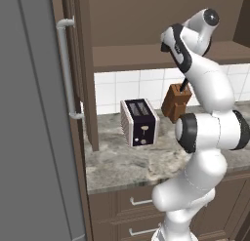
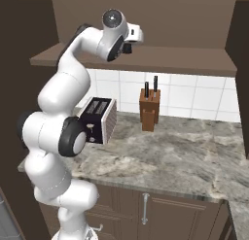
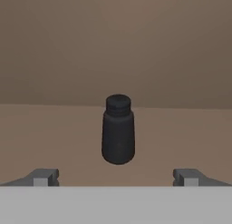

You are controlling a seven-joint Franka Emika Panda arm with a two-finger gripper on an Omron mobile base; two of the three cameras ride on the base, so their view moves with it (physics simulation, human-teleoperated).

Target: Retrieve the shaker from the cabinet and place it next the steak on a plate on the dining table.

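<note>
No legible text, label or sign anywhere

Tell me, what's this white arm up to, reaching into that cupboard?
The robot arm is going after a small black shaker that stands upright on the wooden shelf of the cabinet. Its gripper is open and lined up straight in front of the shaker, with a finger tip on each side, but not touching it yet. Below, on the stone counter, a toaster and a knife block sit untouched.
</note>
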